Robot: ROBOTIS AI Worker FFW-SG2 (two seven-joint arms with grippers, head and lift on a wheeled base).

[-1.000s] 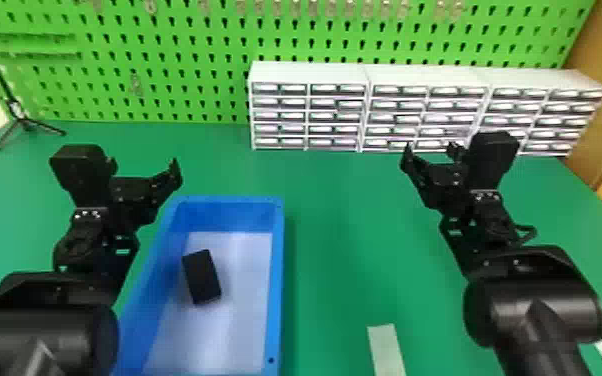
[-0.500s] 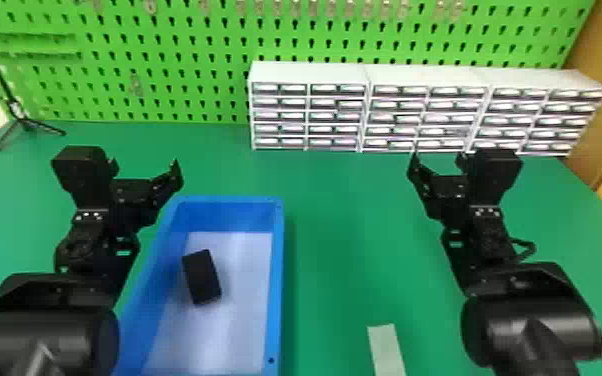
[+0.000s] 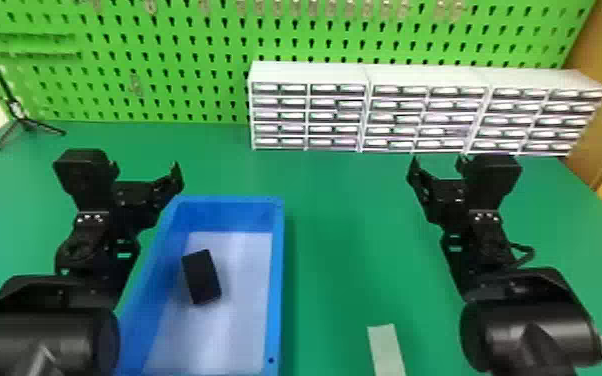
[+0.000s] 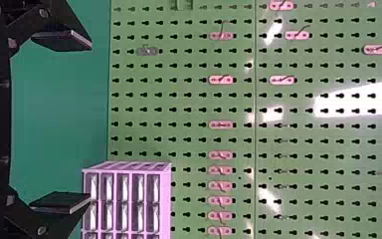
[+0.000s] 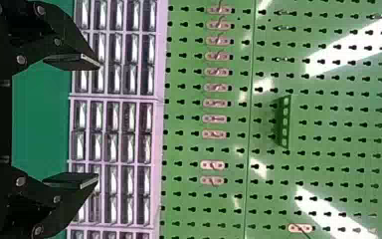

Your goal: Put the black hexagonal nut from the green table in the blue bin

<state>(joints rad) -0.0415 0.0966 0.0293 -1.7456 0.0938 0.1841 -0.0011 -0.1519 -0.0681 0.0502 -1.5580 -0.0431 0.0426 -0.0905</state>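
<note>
In the head view, my left gripper (image 3: pixel 146 171) is open above the table's left side, by the far left corner of the blue bin (image 3: pixel 279 280). A black block-like piece (image 3: pixel 201 276) lies on the bin's pale floor; whether it is the hexagonal nut I cannot tell. Over the right side of the green table (image 3: pixel 337 240) my right gripper (image 3: pixel 437 164) is open, holding nothing. The left wrist view has the left gripper (image 4: pixel 90 122) with its fingers wide apart and nothing between them. In the right wrist view, the right gripper (image 5: pixel 98 121) also has an empty gap.
White drawer cabinets (image 3: pixel 310 72) line the table's back edge before a green pegboard (image 3: pixel 190 65). A small black tripod (image 3: pixel 25 122) stands at the back left. A pale strip (image 3: pixel 386 350) lies near the front, right of the bin.
My right gripper has turned and shifted slightly, its fingers pointing more straight ahead than a second ago. The left arm and the black piece look unmoved.
</note>
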